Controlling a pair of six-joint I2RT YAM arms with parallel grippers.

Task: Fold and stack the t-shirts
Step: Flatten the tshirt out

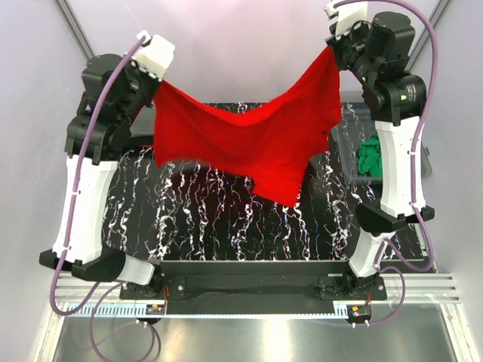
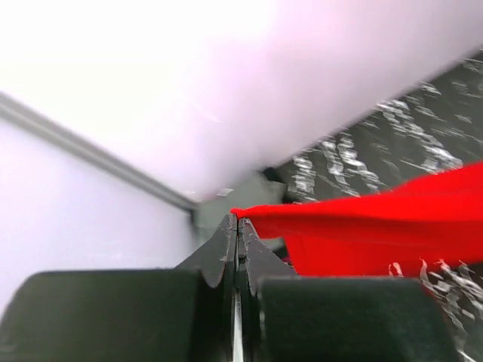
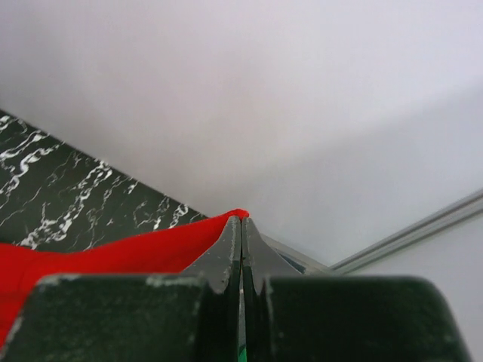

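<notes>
Red t-shirt hangs spread in the air, held at two points by the two arms. The left pincer is clamped fully together on one upper corner of the cloth: in its wrist view the two dark fingertips meet with the red edge nipped between them, and the fabric runs off to the right in a taut band. The right pincer is closed just as tightly on the other upper corner, and the red cloth leaves its tips toward the left. Seen from above, the left grip sits over the far-left corner of the desk and the right grip over the far-right corner, the right one higher in the picture. Between them the top edge of the shirt dips in a shallow curve. Below that line the cloth falls in a broad sheet over the far half of the desk, its longest flap reaching down toward the desk's middle, right of centre; whether that flap touches the surface cannot be told. The lower left edge of the shirt is blurred. The desk is black with white veining. At its right edge stands a grey bin, partly hidden behind the right arm, with a crumpled green t-shirt inside it
</notes>
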